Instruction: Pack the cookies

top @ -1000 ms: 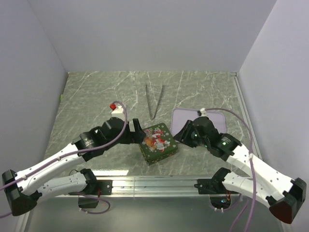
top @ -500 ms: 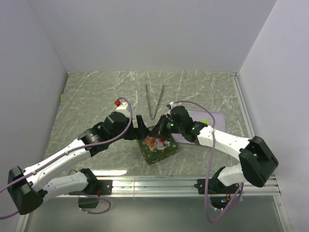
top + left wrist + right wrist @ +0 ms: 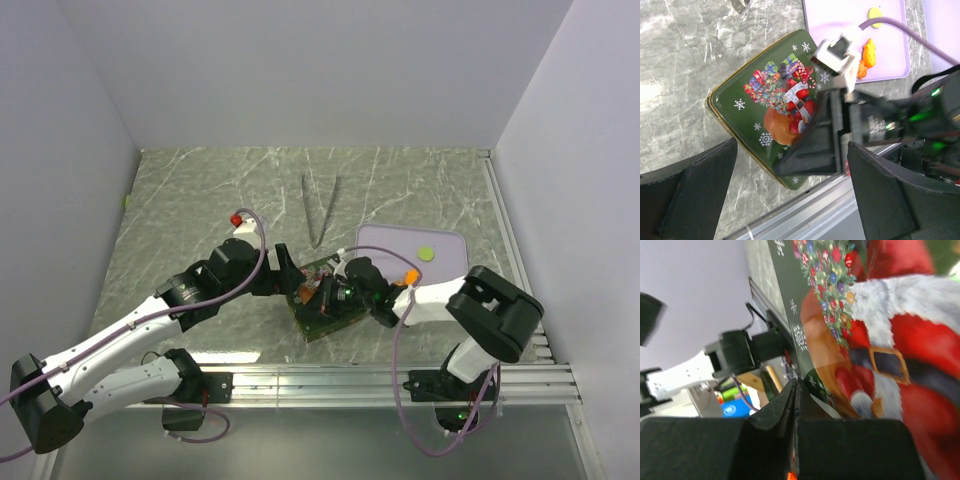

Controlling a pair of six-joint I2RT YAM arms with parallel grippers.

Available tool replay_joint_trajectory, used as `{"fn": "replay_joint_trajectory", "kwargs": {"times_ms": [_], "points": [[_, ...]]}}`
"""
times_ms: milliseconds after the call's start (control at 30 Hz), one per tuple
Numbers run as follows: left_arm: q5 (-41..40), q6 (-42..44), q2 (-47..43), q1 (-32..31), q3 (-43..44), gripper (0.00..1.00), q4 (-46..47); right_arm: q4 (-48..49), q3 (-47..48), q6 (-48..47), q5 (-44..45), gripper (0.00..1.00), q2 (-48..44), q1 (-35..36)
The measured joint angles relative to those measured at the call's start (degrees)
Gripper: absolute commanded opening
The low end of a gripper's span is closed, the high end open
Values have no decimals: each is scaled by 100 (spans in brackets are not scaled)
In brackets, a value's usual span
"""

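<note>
A green Christmas tin with a Santa lid stands near the table's front, lid on. My right gripper lies low over the lid, shut, its tips pressed together with nothing seen between them. A small orange speck shows deep between the fingers; I cannot tell what it is. My left gripper hangs open at the tin's left side, its wide fingers above the tin's back left corner. Two orange cookies lie on the purple tray.
A purple tray at the right holds a yellow-green disc. Metal tongs lie on the marble further back. The metal rail runs along the front edge, just below the tin. White walls close in on three sides.
My right arm has swung left off the tray and down onto the tin lid, and its gripper has shut. The left gripper stayed open beside the tin.
</note>
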Motion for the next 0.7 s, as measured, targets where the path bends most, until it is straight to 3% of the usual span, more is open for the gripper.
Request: {"fn": "replay_joint_trajectory", "kwargs": {"times_ms": [267, 500, 700], "points": [[37, 4, 4, 11, 0, 97, -24, 914, -177, 205, -28, 0, 457, 297], [61, 22, 4, 28, 0, 97, -39, 837, -33, 195, -26, 0, 542, 308], [85, 31, 4, 85, 0, 98, -39, 120, 400, 0, 0, 0, 555, 330]]}}
